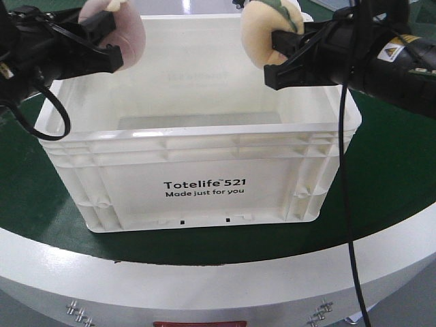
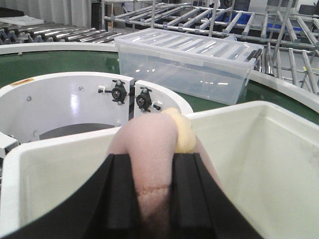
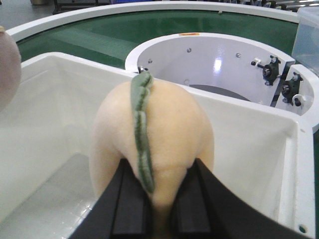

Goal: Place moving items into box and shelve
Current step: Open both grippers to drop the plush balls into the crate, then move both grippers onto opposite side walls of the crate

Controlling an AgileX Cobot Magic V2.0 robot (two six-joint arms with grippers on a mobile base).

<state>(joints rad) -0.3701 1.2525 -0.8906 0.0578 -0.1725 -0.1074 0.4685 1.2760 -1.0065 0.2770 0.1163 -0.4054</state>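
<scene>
- The box (image 1: 204, 184) stands on the green surface (image 1: 388, 170) with its printed side toward the front camera. Its top is open and nothing shows on its floor.
- The left fingers (image 2: 119, 194) are closed narrowly on a pink plush toy (image 1: 129, 34), held high near the box's left rear corner.
- The right fingers (image 3: 129, 209) squeeze a cream plush toy (image 3: 154, 134) with a green stripe, above the right rear part of the opening.
- We judge the step in hand to be the release of both toys into the box.
- We would first carry each toy inward, away from the walls. The pink one looks closest to the rim line, though we cannot tell whether it is fully inside it.
- We would lower both below the ribbed rim before letting go, so neither soft body catches on an edge or tumbles out.
- The fingers should spread wide, since squeezed plush may cling between them.
- The two toys hang well apart, so we see little risk of the arms meeting.
</scene>
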